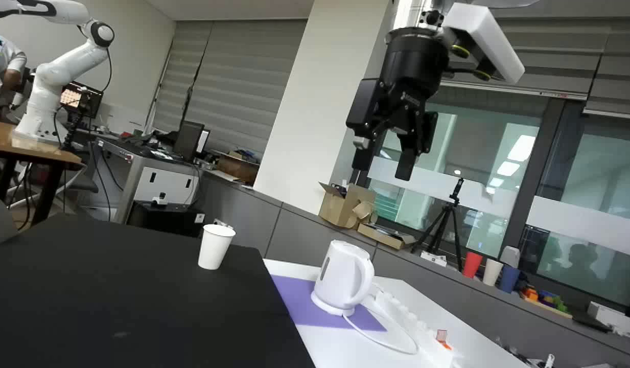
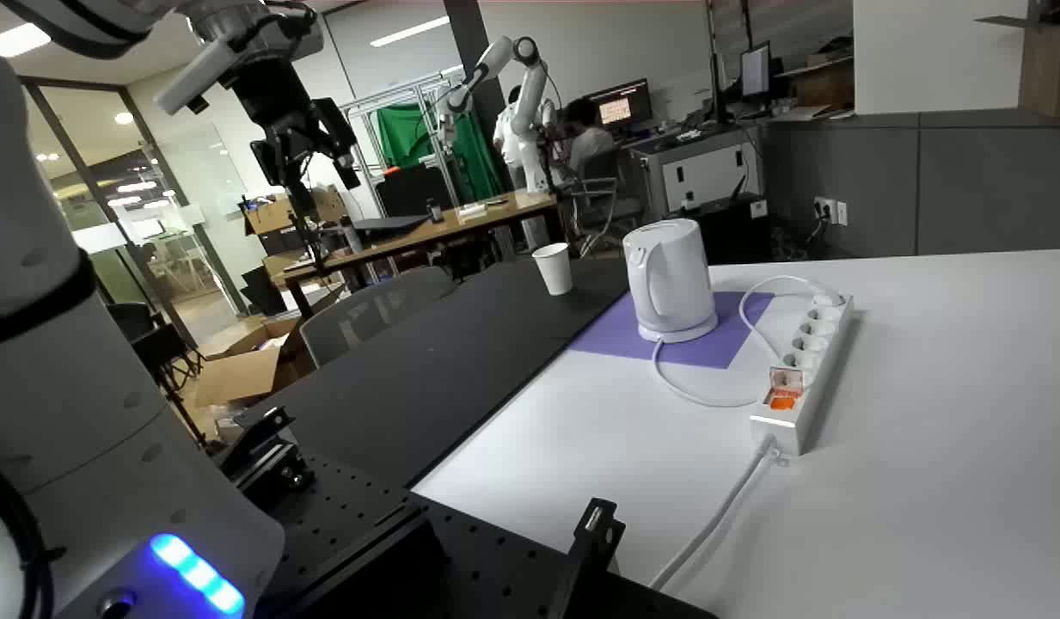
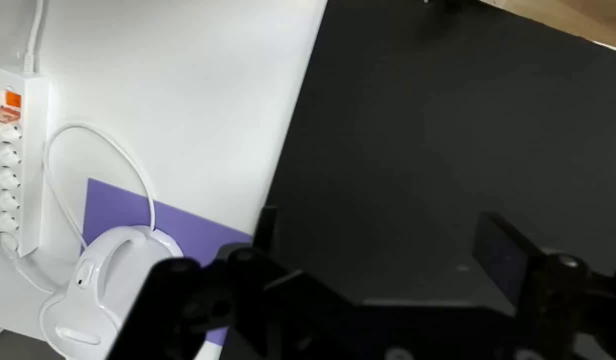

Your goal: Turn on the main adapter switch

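We observe the pincer (image 1: 385,162) hanging high and directed downward, its two fingers apart; in the wrist view they stand spread above the black table (image 3: 387,125). The main adapter (image 2: 817,370), a long white block bearing a row of sockets, lies flat on the white table (image 2: 951,387), near but apart from the white jug (image 2: 671,279) and well apart from the pincer. At one end we note the orange switch (image 3: 13,99), its translucent reddish cover (image 3: 4,115) raised. A white plug (image 3: 8,242) occupies the socket at the opposite end. The white jug stands upright on a purple sheet (image 2: 615,335); a white paper cup (image 2: 554,269) stands on the black table.
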